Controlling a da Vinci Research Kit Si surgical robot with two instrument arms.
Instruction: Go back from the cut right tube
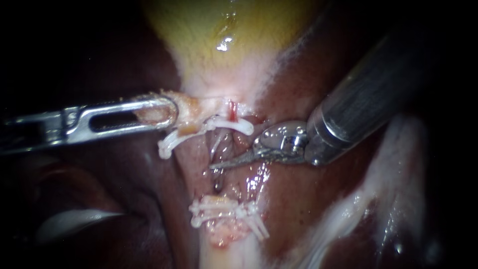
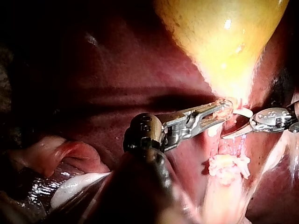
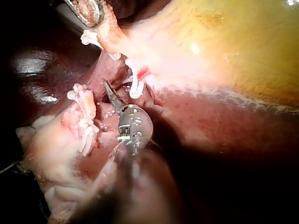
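My left instrument [image 1: 167, 112] comes in from the left, its slotted jaws shut on a flap of pale tissue [image 1: 191, 107] at the neck of the yellow gallbladder [image 1: 214, 30]. My right instrument [image 1: 216, 165] reaches in from the upper right. Its thin curved blades lie together and point into the gap between the clips. White clips [image 1: 234, 124] sit on the upper stump and more white clips [image 1: 224, 211] cross the lower stump [image 1: 226, 236]. In the right wrist view the blade tip [image 3: 106, 86] sits between the two clip groups, touching neither.
Dark red liver [image 1: 308, 199] surrounds the field on both sides. A pale strip of tissue [image 1: 358, 204] runs down at the lower right. In the left wrist view, a pink fold [image 2: 60, 154] lies beside my left shaft.
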